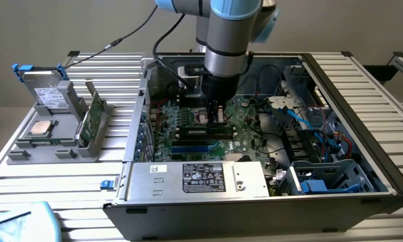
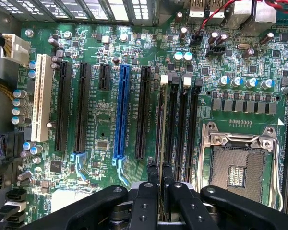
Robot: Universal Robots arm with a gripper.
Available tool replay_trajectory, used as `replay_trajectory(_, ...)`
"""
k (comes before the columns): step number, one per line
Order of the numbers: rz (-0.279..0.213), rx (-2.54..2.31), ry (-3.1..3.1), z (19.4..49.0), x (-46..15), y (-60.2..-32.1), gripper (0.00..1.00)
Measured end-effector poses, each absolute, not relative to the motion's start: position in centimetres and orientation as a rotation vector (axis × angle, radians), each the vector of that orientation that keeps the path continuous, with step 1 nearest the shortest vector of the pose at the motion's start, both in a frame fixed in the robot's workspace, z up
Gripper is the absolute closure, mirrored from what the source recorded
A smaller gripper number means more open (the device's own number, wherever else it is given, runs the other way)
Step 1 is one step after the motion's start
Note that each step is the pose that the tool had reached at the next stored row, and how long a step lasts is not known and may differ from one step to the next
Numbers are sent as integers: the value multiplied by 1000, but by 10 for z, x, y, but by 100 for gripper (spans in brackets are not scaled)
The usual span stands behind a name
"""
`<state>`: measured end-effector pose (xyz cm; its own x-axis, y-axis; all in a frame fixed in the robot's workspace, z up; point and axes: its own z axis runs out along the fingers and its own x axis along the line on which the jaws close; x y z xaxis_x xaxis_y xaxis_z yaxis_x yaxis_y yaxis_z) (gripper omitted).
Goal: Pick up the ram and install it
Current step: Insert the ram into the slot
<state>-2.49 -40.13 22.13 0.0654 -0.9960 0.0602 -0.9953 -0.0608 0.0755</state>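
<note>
The Universal Robots arm (image 1: 225, 45) reaches straight down into the open computer case (image 1: 255, 217) with its wrist vertical. Its end effector (image 1: 215, 115) sits low over the motherboard (image 2: 101, 143), just beside the CPU socket (image 2: 240, 167). The two black fingers (image 2: 152, 175) stand narrow and upright, pinched on the ram (image 2: 162, 120) from either face

From the wrist the ram shows edge-on, as a thin dark strip running the length of the memory slots (image 2: 182, 124). It lines up with the slot of that bank farthest from the CPU socket, so it lies between the socket and the blue expansion slot (image 2: 121, 112). The other slots of the bank, nearer the socket, stand bare

In the wrist view the ram's flat faces and chips are turned out of sight. Its lower edge is lost against the dark slot, so I cannot tell whether it is pressed home or only resting at the slot's mouth. In the exterior view the fingers cover only the middle of the stick, and one flat face shows beside them. The end effector's body cuts off the near edge of the CPU socket in the wrist view
</note>
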Motion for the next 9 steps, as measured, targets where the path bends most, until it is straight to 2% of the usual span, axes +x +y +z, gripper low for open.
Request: replay_trajectory(9,-11,2222,-2081,221,-24,-401,86)
